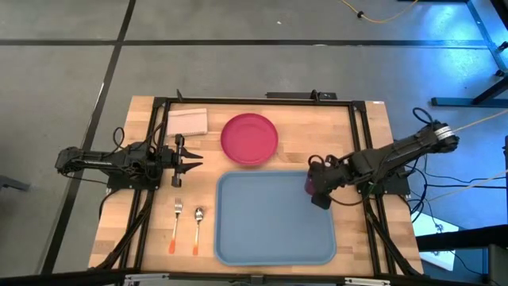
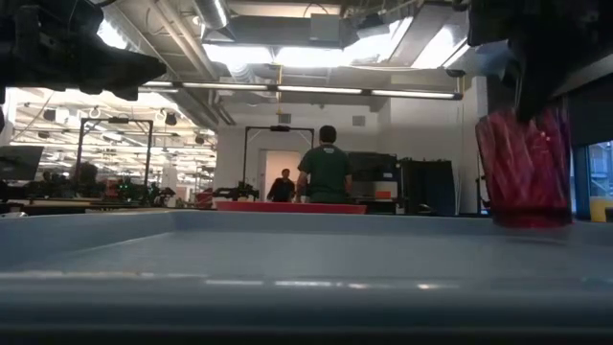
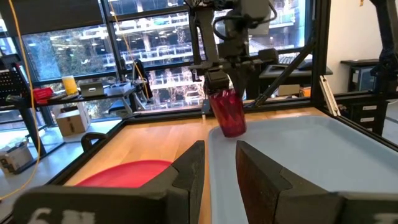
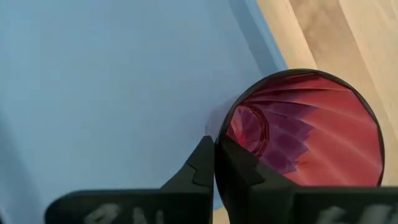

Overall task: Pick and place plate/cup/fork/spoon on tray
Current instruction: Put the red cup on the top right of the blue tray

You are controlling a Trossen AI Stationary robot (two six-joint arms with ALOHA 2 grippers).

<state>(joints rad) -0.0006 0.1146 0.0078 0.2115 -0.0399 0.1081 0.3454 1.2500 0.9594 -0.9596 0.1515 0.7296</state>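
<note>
The light-blue tray (image 1: 274, 218) lies on the near middle of the table, and the pink-red plate (image 1: 249, 139) lies just behind it, outside the tray. The right gripper (image 1: 316, 189) is at the tray's right rim with its jaws closed on the rim of the cup (image 1: 309, 183), one finger inside the wall and one outside, so the cup hangs tilted over the tray's edge. The left gripper (image 1: 193, 162) hovers left of the plate with its jaws apart and empty, while the fork (image 1: 175, 223) and the spoon (image 1: 198, 228) lie side by side left of the tray.
</note>
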